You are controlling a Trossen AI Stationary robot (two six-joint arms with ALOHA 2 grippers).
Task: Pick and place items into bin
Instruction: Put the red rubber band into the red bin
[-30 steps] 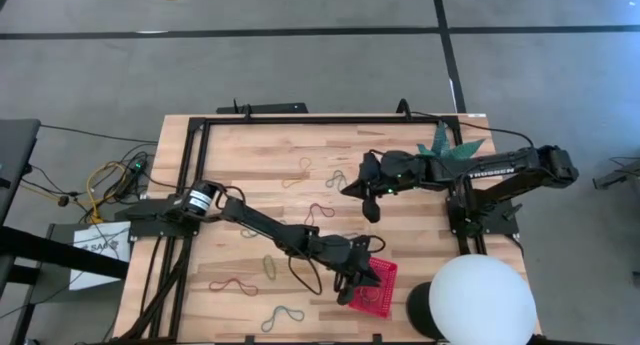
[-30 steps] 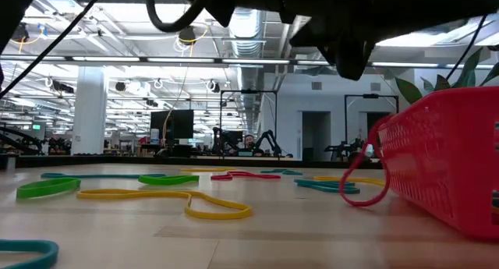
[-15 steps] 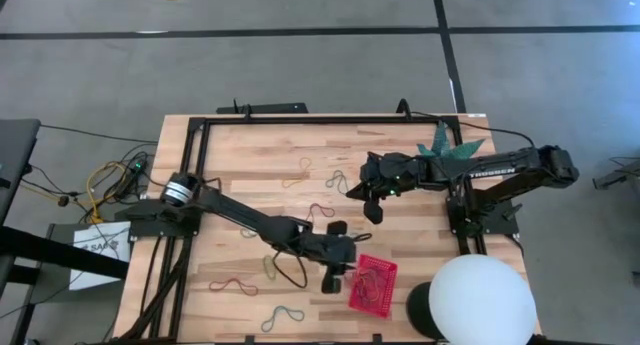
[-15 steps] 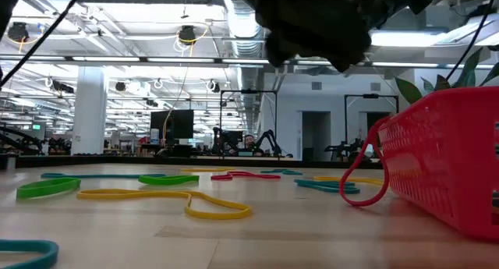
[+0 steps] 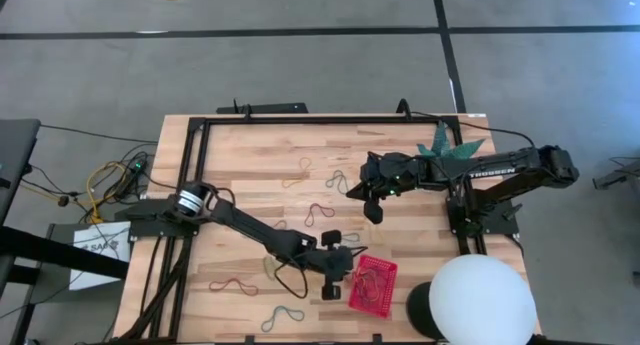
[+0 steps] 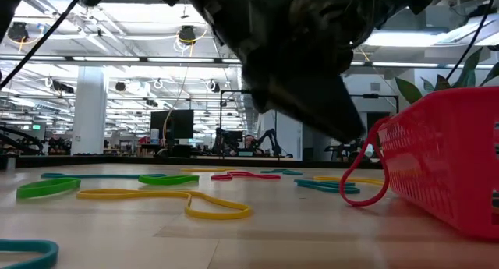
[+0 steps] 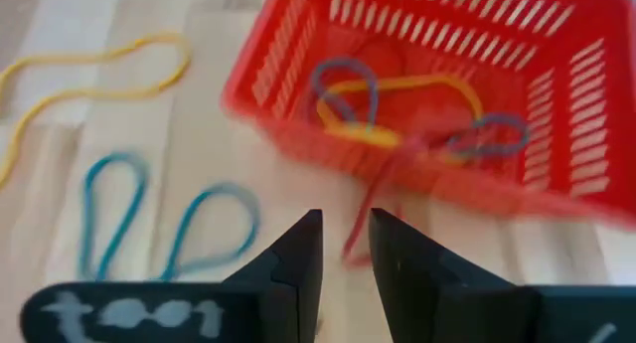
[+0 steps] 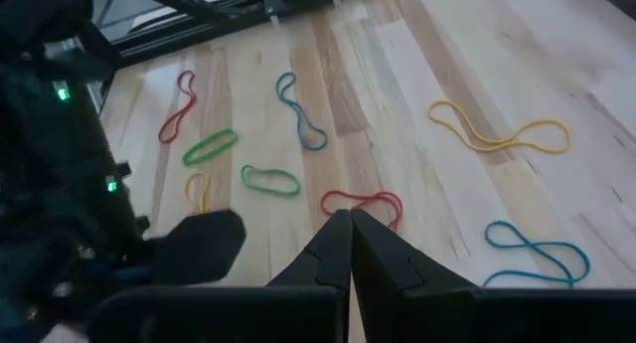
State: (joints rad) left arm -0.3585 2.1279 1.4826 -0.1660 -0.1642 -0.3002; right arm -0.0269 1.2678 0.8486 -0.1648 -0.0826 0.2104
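The red mesh bin [image 5: 372, 285] [image 6: 444, 160] stands near the table's near right corner. The left wrist view shows yellow, blue and red bands lying inside the bin [image 7: 556, 184]. One red band [image 6: 360, 179] [image 7: 370, 209] hangs over its wall, its loop on the table. My left gripper [image 5: 331, 280] [image 7: 346, 219] hovers just left of the bin, slightly open, and touches nothing. More bands lie flat on the wood: blue [image 7: 164, 224], yellow [image 6: 164, 197], green [image 6: 47, 188], red [image 8: 363, 199]. My right gripper [image 5: 350, 190] [image 8: 343, 216] waits shut above the table's middle.
A big white dome [image 5: 483, 300] sits right of the bin at the near right corner. A green plant [image 5: 450, 145] stands by the right arm's base. Black frame rails [image 5: 300, 118] run along the table's edges. Loose bands dot the left and middle of the table.
My left gripper has drawn back from above the bin toward the table's left and has come lower, filling more of the low view. The red band over the bin's wall has stayed where it was. The right arm has kept still.
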